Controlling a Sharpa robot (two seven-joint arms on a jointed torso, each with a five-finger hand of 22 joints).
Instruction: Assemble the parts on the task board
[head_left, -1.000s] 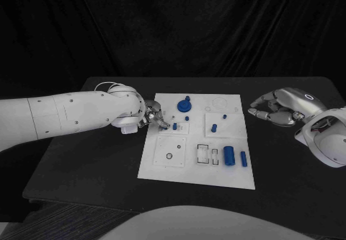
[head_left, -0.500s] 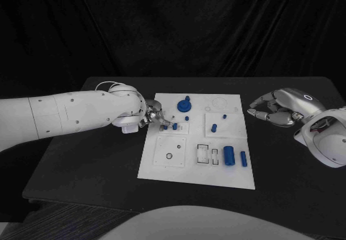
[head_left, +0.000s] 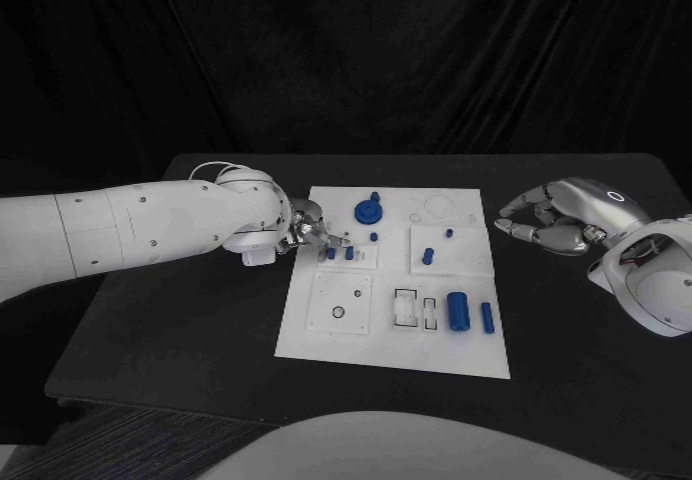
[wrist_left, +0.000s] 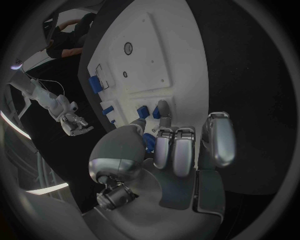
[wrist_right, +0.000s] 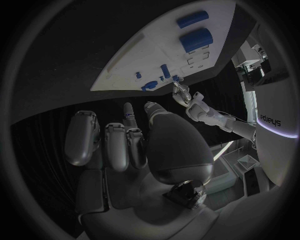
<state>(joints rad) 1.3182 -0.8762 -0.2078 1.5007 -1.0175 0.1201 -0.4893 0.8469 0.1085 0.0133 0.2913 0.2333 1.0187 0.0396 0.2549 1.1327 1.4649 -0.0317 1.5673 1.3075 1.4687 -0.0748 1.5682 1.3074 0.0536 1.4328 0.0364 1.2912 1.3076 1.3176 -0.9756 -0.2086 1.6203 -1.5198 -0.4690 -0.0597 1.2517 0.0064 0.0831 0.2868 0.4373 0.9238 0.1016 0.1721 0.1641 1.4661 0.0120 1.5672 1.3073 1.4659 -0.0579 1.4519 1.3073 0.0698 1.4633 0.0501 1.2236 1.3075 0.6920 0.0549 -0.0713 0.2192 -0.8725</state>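
The white rectangular task board (head_left: 392, 345) lies in the middle of the black bench (head_left: 173, 330). The task seems partly done: small blue pegs (head_left: 349, 253) stand in their block, while the big blue cylinder (head_left: 457, 310) lies flat, probably not yet assembled. The left robot hand (head_left: 306, 234) is at the pegs; whether it holds one, I cannot tell. The right robot hand (head_left: 555, 222) hovers curled, holding nothing.

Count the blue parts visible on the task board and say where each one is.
9 show in the head view: round part at the far edge, two small pegs by it, two pegs by the left hand, two mid-board, cylinder and bar near. The left hand may hide more.
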